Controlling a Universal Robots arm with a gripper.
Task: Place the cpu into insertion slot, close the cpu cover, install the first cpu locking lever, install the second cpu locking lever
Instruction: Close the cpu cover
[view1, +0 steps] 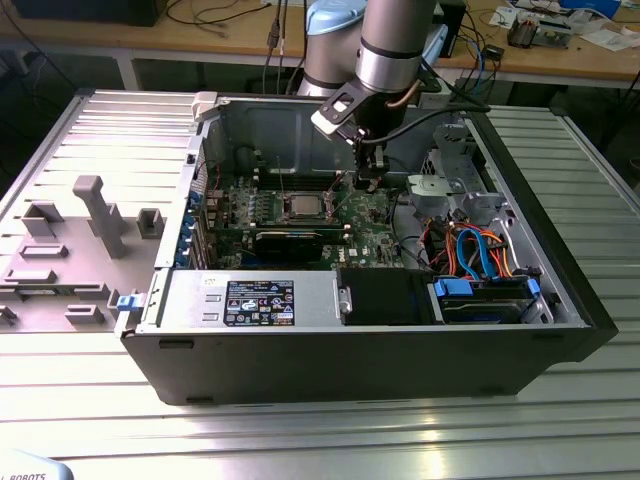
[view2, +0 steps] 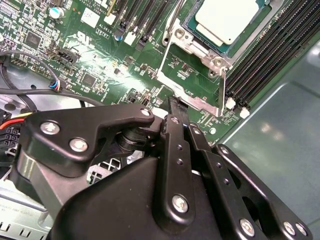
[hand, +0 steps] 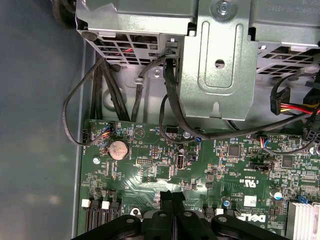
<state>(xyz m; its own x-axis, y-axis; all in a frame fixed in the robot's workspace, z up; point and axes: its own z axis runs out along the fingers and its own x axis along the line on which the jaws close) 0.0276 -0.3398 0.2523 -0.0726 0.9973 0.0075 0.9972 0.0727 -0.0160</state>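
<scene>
While my jaws are resting together, empty, I am hovering near one cpu (view2: 227, 20) lying in one insertion slot (view2: 202, 50).

You are seeing the chip (view2: 227, 19) lying flat in the socket (view2: 215, 57), its pale silver top facing up and catching the light. The socket's metal rim is framing it on the green board. The cover (view2: 194, 98), a thin silver frame with a square window, is sitting swung open just beside the socket, with green board showing through its window.
</scene>
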